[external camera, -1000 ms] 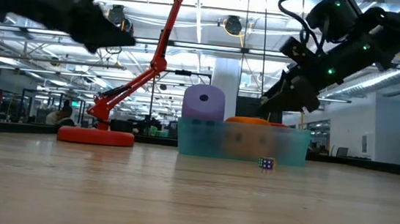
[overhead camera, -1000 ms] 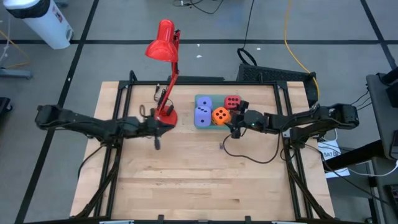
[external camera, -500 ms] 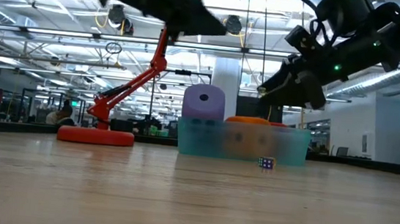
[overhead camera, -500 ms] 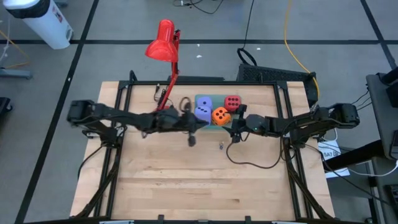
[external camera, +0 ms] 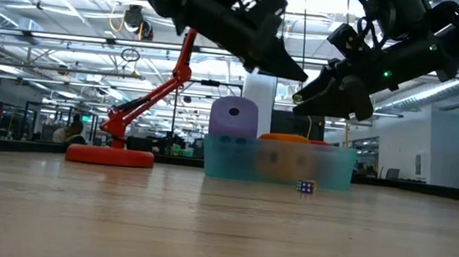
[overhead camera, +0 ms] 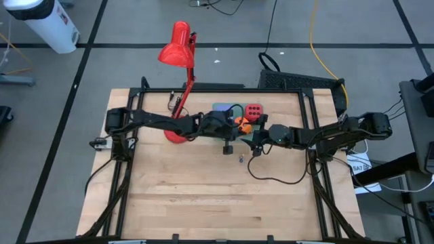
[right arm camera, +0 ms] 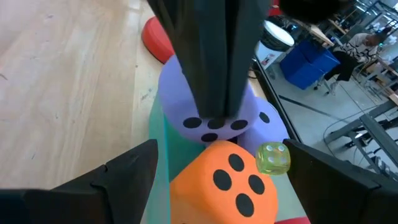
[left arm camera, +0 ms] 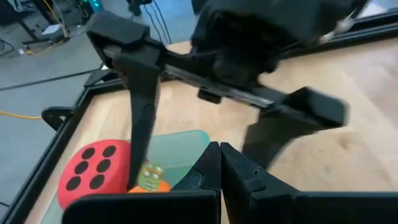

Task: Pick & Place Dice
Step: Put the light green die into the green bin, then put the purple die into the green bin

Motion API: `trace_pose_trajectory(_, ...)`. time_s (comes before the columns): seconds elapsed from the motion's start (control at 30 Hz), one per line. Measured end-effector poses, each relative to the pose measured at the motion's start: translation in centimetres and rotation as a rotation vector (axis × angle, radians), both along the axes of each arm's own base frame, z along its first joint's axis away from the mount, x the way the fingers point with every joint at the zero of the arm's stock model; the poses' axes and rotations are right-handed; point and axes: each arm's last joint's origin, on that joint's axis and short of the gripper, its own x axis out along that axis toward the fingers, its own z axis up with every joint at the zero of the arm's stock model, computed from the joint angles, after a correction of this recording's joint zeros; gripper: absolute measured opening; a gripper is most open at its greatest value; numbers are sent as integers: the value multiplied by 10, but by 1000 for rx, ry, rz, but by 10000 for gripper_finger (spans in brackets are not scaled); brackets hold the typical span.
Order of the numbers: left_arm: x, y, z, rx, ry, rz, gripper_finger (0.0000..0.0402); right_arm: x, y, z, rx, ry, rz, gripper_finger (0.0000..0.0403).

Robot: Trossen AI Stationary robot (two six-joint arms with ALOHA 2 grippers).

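High view: left gripper (overhead camera: 228, 148), fingers pressed together and empty, is hanging over the tray's (overhead camera: 218, 107) front edge, while the right gripper (overhead camera: 256, 143) is waiting spread just beside the tray, where the orange die (overhead camera: 240, 123), red die (overhead camera: 253, 111) and lavender die (right arm camera: 211, 112) are sitting. Judgement: the left one should be opening before descending, squarely over one cube, clear of the small die (overhead camera: 240, 159) on the table. No brand or writing is reading legibly.

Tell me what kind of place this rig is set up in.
Probably a big open lab or industrial workspace. The low view shows rows of ceiling lights and desks far behind the table; from above, cables trail over a grey floor marked with tape lines.
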Motion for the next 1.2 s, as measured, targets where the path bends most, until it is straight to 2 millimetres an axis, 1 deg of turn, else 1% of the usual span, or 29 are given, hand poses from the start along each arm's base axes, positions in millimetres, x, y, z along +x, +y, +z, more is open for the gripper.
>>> trace_pose_trajectory(0.07, 4, 3, -1, 2, 23, 3, 1, 0, 0, 0, 1, 0, 3, 334)
trace_pose_trajectory(0.2, 9, 11, 5, 4, 16, 16, 0, 1, 1, 1, 6, -10, 28, 334)
trace_pose_trajectory(0.43, 6, 31, 3, -44, 36, 39, 0, 2, 3, 3, -2, -31, 56, 334)
trace_pose_trajectory(0.53, 7, 38, -2, -65, 45, 50, 0, 2, 3, 5, -6, -55, 53, 334)
trace_pose_trajectory(0.7, 10, 45, -18, -83, 75, 74, 0, 3, 2, 8, -10, -79, 46, 334)
trace_pose_trajectory(0.83, 10, 47, -19, -76, 87, 78, 0, 2, 1, 6, -10, -68, -22, 334)
trace_pose_trajectory(0.93, 6, 45, -9, -76, 77, 74, 0, 1, -1, 6, -15, -62, -79, 334)
trace_pose_trajectory(1.03, -1, 41, 6, -73, 68, 69, 0, 0, -1, 4, -5, -51, -91, 334)
trace_pose_trajectory(1.13, -10, 38, 20, -76, 88, 68, 0, -1, -2, 4, -10, -49, -125, 334)
trace_pose_trajectory(1.2, -21, 36, 30, -75, 105, 73, 0, -1, -3, 3, -12, -47, -169, 334)
